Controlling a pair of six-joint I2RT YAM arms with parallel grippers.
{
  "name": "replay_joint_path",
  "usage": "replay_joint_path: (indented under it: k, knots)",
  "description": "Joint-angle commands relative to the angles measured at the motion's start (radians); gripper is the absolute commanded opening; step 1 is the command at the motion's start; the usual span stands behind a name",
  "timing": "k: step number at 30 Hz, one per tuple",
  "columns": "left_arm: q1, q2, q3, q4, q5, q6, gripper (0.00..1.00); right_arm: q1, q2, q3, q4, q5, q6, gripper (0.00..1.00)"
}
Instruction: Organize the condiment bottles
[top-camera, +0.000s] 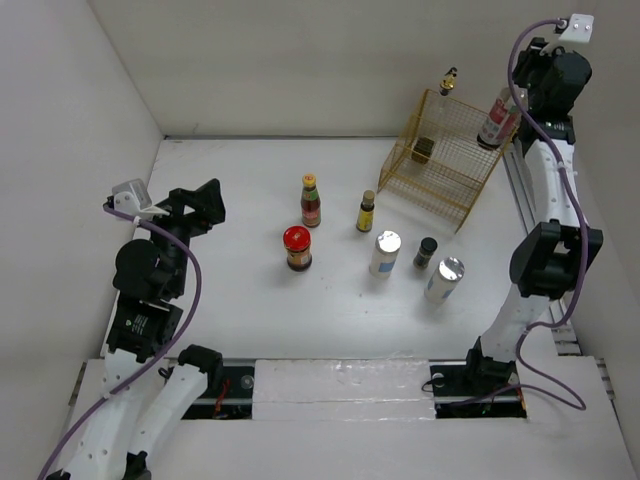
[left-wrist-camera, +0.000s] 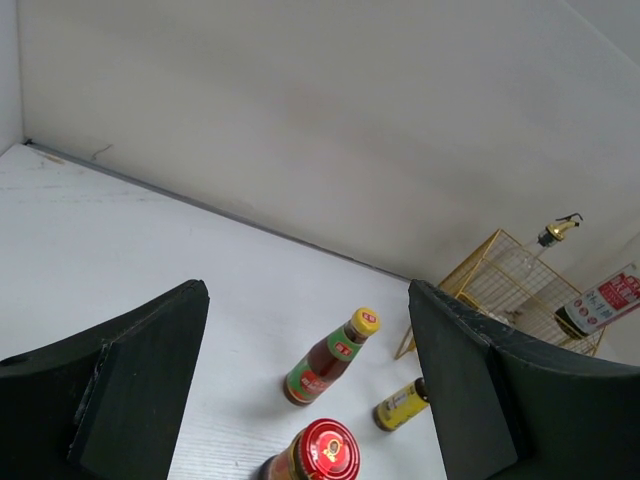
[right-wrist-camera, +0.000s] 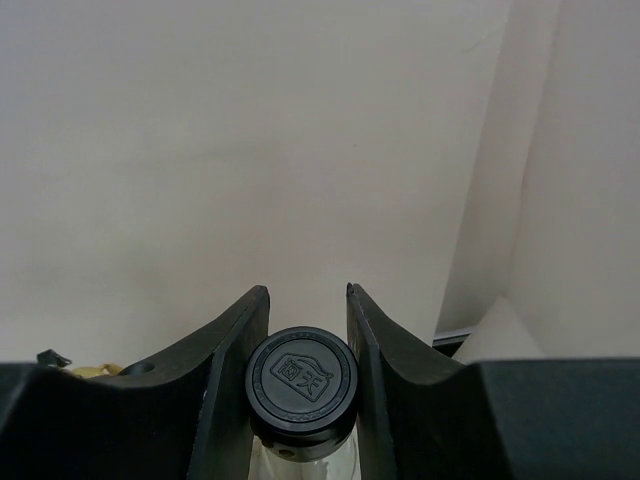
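Right tool (right-wrist-camera: 304, 305) tight around the black-capped bottle (right-wrist-camera: 303, 378) near the gold basket (top-camera: 440, 160); left tool (left-wrist-camera: 308, 300) wide open, empty

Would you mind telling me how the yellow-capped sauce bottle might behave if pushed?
The yellow-capped sauce bottle stands tall and narrow, so a high push would probably tip it. Its body looks round, so once down it may roll.
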Motion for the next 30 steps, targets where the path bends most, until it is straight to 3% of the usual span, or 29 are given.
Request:
replay_joint_path:
  k: [1, 8, 16, 23, 28, 30]
  knots:
    - [-0.002, -0.005, -0.004, 0.051, 0.017, 0.010, 0.77, -0.009, -0.058, -0.003, 0.136, 0.046, -0.019, 0.03]
    - [-0.002, -0.005, -0.004, 0.051, 0.017, 0.010, 0.77, -0.009, -0.138, -0.290, 0.262, 0.037, 0.003, 0.06]
    - [-0.002, -0.005, -0.004, 0.051, 0.026, 0.010, 0.77, 0.000, -0.127, -0.379, 0.295, 0.032, 0.047, 0.10]
    - [-0.002, -0.005, -0.004, 0.051, 0.035, 0.010, 0.77, 0.000, -0.095, -0.415, 0.285, 0.023, 0.047, 0.23]
    - [-0.002, -0.005, -0.004, 0.051, 0.035, 0.010, 0.77, 0.000, -0.084, -0.436, 0.276, 0.012, 0.047, 0.45]
    - [-0.002, -0.005, -0.004, 0.051, 0.035, 0.010, 0.77, 0.000, -0.084, -0.436, 0.276, 0.012, 0.047, 0.47]
